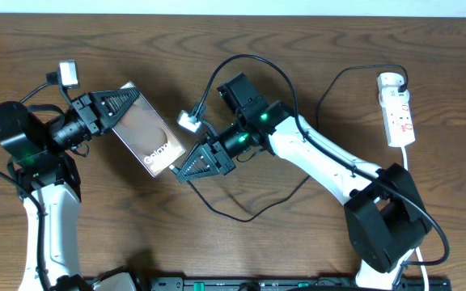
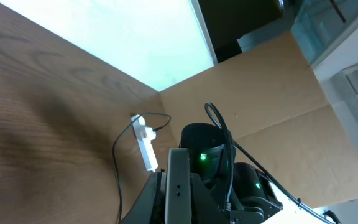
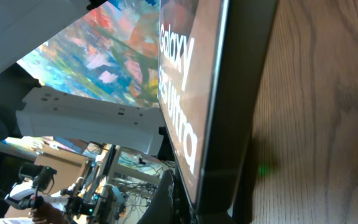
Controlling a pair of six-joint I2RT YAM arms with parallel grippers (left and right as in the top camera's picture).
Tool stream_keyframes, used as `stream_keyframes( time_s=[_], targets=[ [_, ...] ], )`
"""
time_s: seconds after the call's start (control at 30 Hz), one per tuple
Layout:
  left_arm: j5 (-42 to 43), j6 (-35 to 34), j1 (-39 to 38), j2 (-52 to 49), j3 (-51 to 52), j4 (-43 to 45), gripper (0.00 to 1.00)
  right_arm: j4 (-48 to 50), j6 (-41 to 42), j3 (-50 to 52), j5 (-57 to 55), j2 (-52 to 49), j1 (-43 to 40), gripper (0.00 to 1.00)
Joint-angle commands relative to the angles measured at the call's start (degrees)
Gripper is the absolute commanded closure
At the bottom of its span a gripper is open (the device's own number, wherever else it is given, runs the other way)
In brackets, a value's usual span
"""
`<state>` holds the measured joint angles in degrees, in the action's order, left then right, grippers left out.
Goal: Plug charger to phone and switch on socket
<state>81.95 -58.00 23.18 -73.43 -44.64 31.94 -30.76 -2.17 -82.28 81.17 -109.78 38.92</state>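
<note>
In the overhead view the phone is held off the table at a slant, screen up. My left gripper is shut on its upper left end. My right gripper is shut at the phone's lower right end, and the thin black charger runs into its tips; the plug tip is hidden. The white socket lies at the far right. The left wrist view shows the phone's edge between my fingers and the socket beyond. The right wrist view shows the lettered screen at my jaws.
The charger loops across the table's middle back to the socket's far end. The socket's white cord runs toward the front. The right arm's base stands at the front right. A cardboard wall stands to the right of the table.
</note>
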Motion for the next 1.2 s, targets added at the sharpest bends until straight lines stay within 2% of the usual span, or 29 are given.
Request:
stream_keyframes(
  time_s=[0.0, 0.8, 1.17],
  targets=[
    [1.38, 0.96, -0.13, 0.5, -0.68, 0.57, 0.92, 0.13, -0.66, -0.15, 1.27, 0.26, -0.09, 0.99],
    [2.38, 1.33, -0.13, 0.5, -0.68, 0.55, 0.93, 0.96, -0.26, -0.15, 1.27, 0.26, -0.11, 0.99],
    [-0.42, 1.31, -0.13, 0.5, -0.68, 0.52, 0.93, 12.2, 13.68, -0.15, -3.74, 0.26, -0.11, 0.99]
  ],
)
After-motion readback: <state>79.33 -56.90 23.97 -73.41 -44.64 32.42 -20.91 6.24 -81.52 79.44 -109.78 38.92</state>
